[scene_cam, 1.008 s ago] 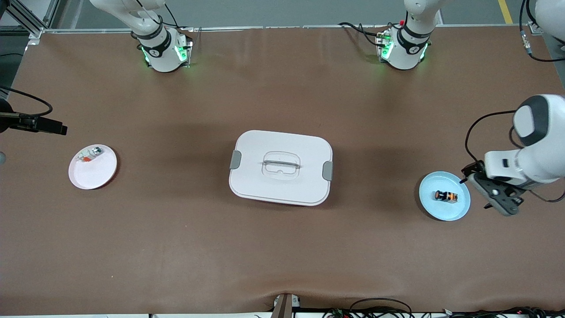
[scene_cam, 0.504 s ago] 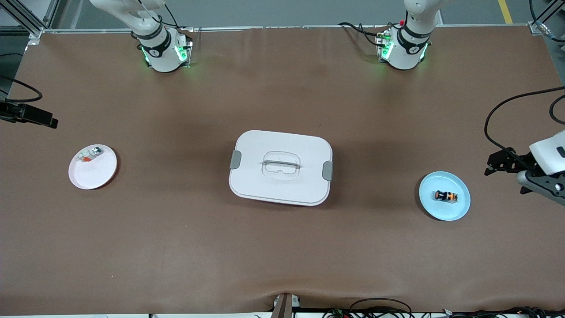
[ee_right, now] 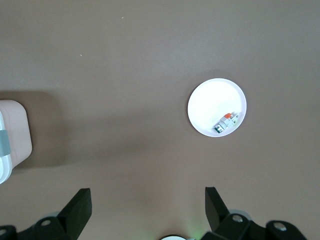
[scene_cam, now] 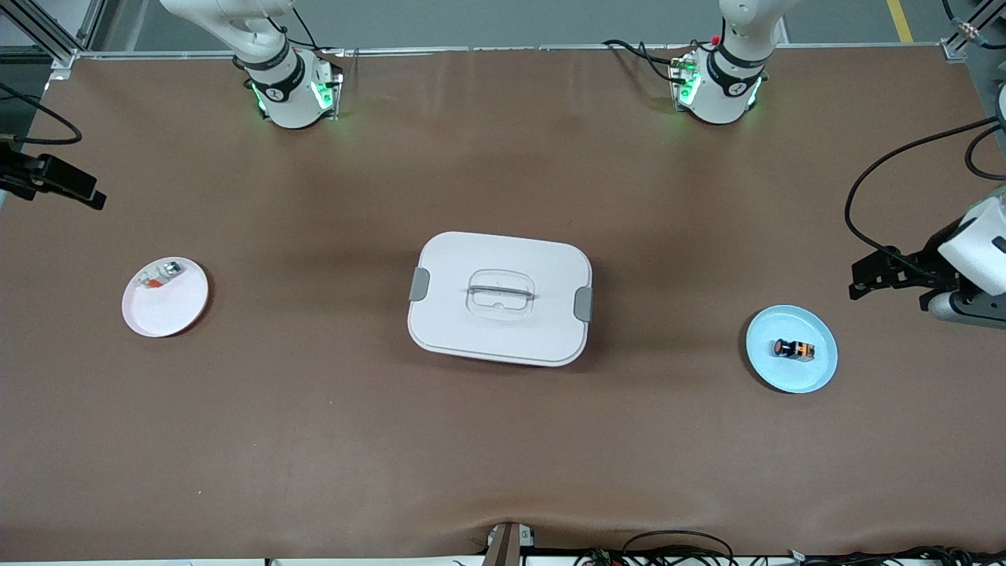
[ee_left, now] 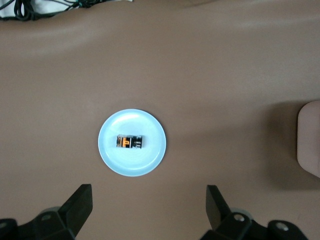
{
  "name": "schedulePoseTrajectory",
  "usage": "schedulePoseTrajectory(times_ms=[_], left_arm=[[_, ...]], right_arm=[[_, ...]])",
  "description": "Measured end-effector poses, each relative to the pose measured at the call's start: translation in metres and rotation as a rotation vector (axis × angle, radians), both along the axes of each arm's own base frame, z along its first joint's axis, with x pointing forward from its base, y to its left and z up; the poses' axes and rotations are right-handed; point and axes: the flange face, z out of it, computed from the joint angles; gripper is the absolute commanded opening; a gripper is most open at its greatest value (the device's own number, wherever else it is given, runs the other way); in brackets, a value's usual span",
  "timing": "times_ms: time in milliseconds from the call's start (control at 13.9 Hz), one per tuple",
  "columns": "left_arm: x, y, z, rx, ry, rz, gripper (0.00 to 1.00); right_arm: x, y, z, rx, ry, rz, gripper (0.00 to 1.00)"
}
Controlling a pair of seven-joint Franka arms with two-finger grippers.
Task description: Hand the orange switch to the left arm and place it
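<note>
Orange switch (scene_cam: 793, 349) lies on its side on a pale blue plate (scene_cam: 817, 373), toward the left arm's end of the table (scene_cam: 503, 440). White box (scene_cam: 500, 298) sits mid-table. Left gripper (ee_left: 148, 207) hangs high over the table beside the plate, fingers spread, empty. Right gripper (ee_right: 147, 210) likewise released, high over the table near a white plate (ee_right: 210, 102).

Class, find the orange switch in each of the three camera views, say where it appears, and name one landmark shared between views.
Front view: the orange switch lies on the blue plate, toward the left arm's end of the table.
Left wrist view: the switch lies in the middle of that plate.
Right wrist view: not in it.
Shared landmark: the white box shows at the edge of both wrist views.
</note>
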Motion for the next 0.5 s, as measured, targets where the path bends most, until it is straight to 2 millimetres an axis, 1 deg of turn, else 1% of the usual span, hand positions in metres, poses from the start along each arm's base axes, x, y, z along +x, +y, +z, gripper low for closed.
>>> schedulePoseTrajectory(times_ms=[216,360,504], left_arm=[[-0.014,-0.02,0.019,0.069,-0.004,0.032,1.0],[-0.024,-0.024,0.034,0.083,-0.008,0.04,1.0],[-0.037,-0.025,0.045,0.06,0.018,0.054,1.0]], right_arm=[[-0.003,-0.005,0.001,0.006,-0.004,-0.013,1.0],[-0.004,-0.012,0.001,0.008,-0.004,-0.026,1.0],[-0.006,-0.013,0.002,0.01,-0.003,-0.029,1.0]])
